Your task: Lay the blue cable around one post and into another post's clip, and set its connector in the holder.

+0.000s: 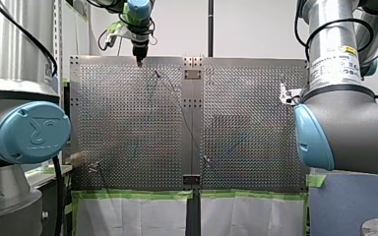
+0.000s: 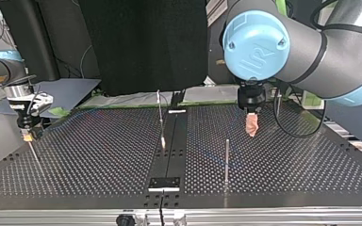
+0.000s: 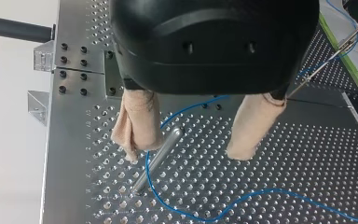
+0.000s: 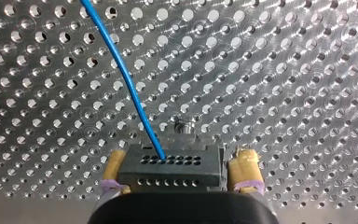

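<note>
Blue cable (image 4: 127, 79): one end plugs into a black connector (image 4: 170, 170), and from there it runs out ahead of my right gripper over the perforated metal tabletop (image 1: 251, 147). In the left wrist view it bends beside a steel post (image 3: 157, 161) and snakes on across the holes.
Connector: held above the tabletop, not set down, with the rows of holes in its face towards the camera.
Right gripper (image 4: 179, 164): the yellow-padded fingers (image 4: 244, 168) are clamped on the two ends of the connector. In the top view it hangs low at the left side, near the tabletop's edge.
Left gripper (image 3: 184, 153): the beige-padded fingers (image 3: 254, 121) are spread apart and hold nothing. In the front view it hangs over the tabletop's far edge.
Steel post: seen from the left wrist, it shows in the gap between the fingers, close against one pad. Whether pad and post touch cannot be told.
Clip post (image 3: 328, 58): a thin rod with a clip at its tip, standing beyond the left gripper. The cable runs up alongside it, but whether it sits in the clip cannot be told.
In the way: the left gripper hides a short bit of the cable between the two posts.
Around: a dark seam (image 2: 169, 146) splits the tabletop down the middle, and green tape (image 1: 138, 194) lines its near edge in the front view.
</note>
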